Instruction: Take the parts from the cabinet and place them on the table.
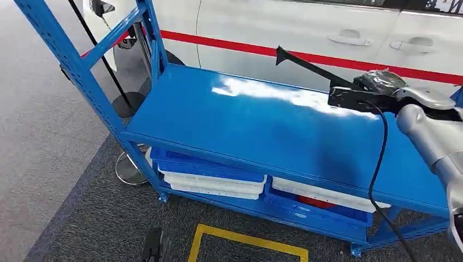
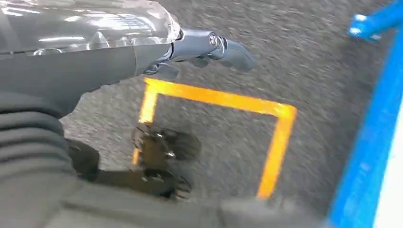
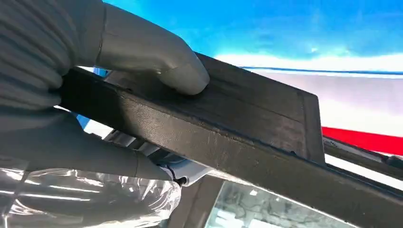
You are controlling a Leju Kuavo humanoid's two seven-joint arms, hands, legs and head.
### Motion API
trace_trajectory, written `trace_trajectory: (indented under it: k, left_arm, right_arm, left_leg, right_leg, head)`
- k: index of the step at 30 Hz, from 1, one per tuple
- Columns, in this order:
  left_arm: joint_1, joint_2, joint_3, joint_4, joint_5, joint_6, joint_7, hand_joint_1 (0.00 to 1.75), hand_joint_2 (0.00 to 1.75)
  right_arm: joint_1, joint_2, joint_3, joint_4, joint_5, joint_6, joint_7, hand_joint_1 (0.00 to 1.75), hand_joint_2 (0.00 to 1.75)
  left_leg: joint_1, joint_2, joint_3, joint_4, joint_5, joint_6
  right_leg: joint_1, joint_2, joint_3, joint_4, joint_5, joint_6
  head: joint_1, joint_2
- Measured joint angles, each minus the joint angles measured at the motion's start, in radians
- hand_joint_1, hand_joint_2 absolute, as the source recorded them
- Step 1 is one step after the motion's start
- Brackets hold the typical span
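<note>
The black part (image 1: 327,82) is a long, thin piece with a wider flat end, and the right hand (image 1: 390,90) holds it above the right end of the blue table (image 1: 245,131), close to the far edge. Its thin end points toward the far side, in front of the white car (image 1: 306,27) with a red stripe. From the head view I cannot tell if the part touches the table top. In the right wrist view the grey thumb (image 3: 157,57) presses on the upper face of the part (image 3: 247,128) and the other fingers are closed under it, so the part is pinched between them.

The left hand (image 2: 209,47) hangs low over the dark carpet (image 2: 294,57), near a yellow square (image 2: 214,99) marked on the floor. Its fingers lie straight and close together and they hold nothing.

Under the table top, on the lower shelf, stand blue trays (image 1: 207,166) and white trays (image 1: 213,185), some stacked. At the left end of the table the blue frame (image 1: 71,60) rises up, with a black stand (image 1: 128,101) behind it.
</note>
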Motion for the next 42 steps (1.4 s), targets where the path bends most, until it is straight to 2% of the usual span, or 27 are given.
trace_trajectory:
  k: [2, 5, 11, 17, 21, 30, 37, 42]
  left_arm:
    - [-0.007, 0.001, 0.0, 0.0, -0.003, 0.005, 0.008, 0.0, 1.75]
    - [-0.014, 0.004, -0.001, 0.0, -0.022, 0.015, 0.065, 0.0, 1.75]
    - [-0.017, 0.007, -0.006, 0.0, -0.034, 0.003, 0.129, 0.0, 1.75]
    - [-0.01, 0.008, -0.007, 0.0, -0.037, -0.016, 0.13, 0.0, 1.75]
    - [-0.008, 0.008, -0.01, 0.0, -0.039, 0.0, 0.129, 0.0, 1.75]
    - [-0.002, 0.009, -0.01, 0.0, -0.031, -0.014, 0.086, 0.0, 1.75]
    - [-0.002, 0.013, -0.01, 0.0, -0.038, -0.023, 0.093, 0.0, 1.75]
    - [0.0, 0.02, -0.01, 0.0, -0.051, -0.022, 0.106, 0.0, 1.75]
  right_arm:
    - [0.007, 0.0, 0.002, 0.0, 0.0, 0.0, 0.0, 1.75, 1.75]
    - [0.012, 0.002, 0.003, 0.002, 0.0, -0.002, -0.002, 1.75, 1.75]
    - [0.013, 0.008, 0.004, 0.005, 0.004, -0.006, -0.002, 1.75, 1.75]
    - [0.013, 0.009, 0.004, 0.005, 0.003, -0.01, -0.002, 1.75, 1.75]
    - [0.013, 0.009, 0.004, 0.005, 0.003, -0.02, 0.0, 1.75, 1.75]
    - [0.013, 0.008, 0.004, 0.005, -0.001, -0.028, 0.0, 1.75, 1.75]
    - [0.009, 0.004, 0.004, 0.005, 0.006, -0.031, 0.001, 1.75, 1.75]
    - [-0.007, 0.002, 0.004, 0.005, 0.024, -0.043, 0.009, 1.75, 1.75]
  left_leg:
    - [0.0, 0.0, 0.0, 0.0, 0.0, 0.0]
    - [0.0, 0.0, 0.0, 0.0, 0.0, 0.0]
    - [0.0, 0.0, 0.0, 0.0, 0.0, 0.0]
    - [0.0, 0.0, -0.001, 0.0, 0.0, 0.0]
    - [0.0, 0.0, -0.001, 0.0, 0.0, 0.0]
    - [0.0, 0.0, 0.0, 0.0, 0.0, 0.0]
    - [0.0, 0.0, 0.0, 0.0, 0.0, 0.0]
    - [-0.005, 0.0, -0.002, 0.003, -0.002, 0.003]
  right_leg:
    - [0.0, 0.0, 0.0, 0.0, 0.0, 0.0]
    - [0.0, 0.0, 0.0, 0.0, 0.0, 0.0]
    - [0.0, 0.0, 0.0, 0.0, 0.0, 0.0]
    - [0.0, 0.0, 0.0, 0.0, 0.0, 0.0]
    - [0.0, 0.0, 0.0, 0.0, 0.0, 0.0]
    - [0.0, 0.0, -0.001, 0.0, 0.0, 0.0]
    - [0.0, 0.0, -0.001, 0.0, 0.0, 0.0]
    - [-0.008, 0.0, -0.001, -0.001, 0.001, 0.006]
  head:
    - [0.0, 0.0]
    - [0.0, 0.0]
    - [0.0, 0.0]
    - [0.0, 0.0]
    - [0.0, 0.0]
    - [0.0, 0.0]
    - [0.0, 0.0]
    - [0.0, 0.0]
